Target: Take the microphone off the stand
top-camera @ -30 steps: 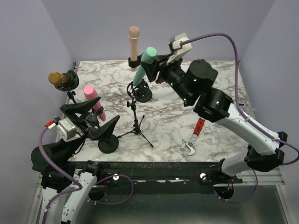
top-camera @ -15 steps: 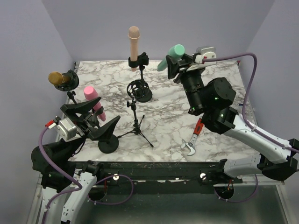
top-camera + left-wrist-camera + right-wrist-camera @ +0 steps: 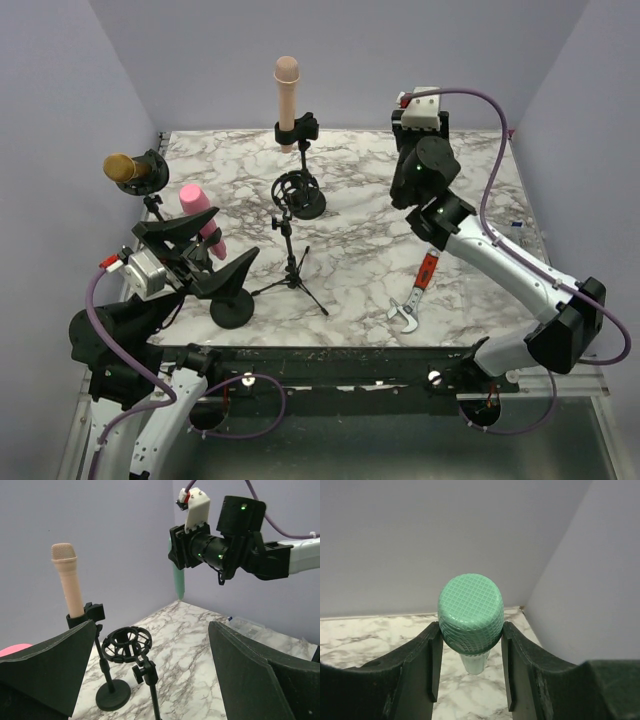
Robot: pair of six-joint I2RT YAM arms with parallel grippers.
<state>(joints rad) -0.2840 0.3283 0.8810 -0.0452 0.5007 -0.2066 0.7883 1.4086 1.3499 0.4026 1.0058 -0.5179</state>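
Right fingers (image 3: pixel 427 665) clamp microphone (image 3: pixel 470 607), marble tabletop (image 3: pixel 360 245), lilac walls (image 3: pixel 190 60)

Now the green mic (image 3: pixel 470 611): cross-hatched mesh head, matt finish; right tool (image 3: pixel 471 647) fingers (image 3: pixel 422 665) matt blk plastic, bit grainy; counter (image 3: pixel 350 255) marble-look, smooth w/ slight sheen; wrench (image 3: pixel 415 292) bare metal head, red handle.

Left arm (image 3: pixel 110 345) and right arm (image 3: pixel 500 265): white shells, black joints, each trailing a purple cable (image 3: pixel 470 93). Black wedge-shaped gripper fingers (image 3: pixel 250 675); green lights (image 3: pixel 220 556) on the right wrist.
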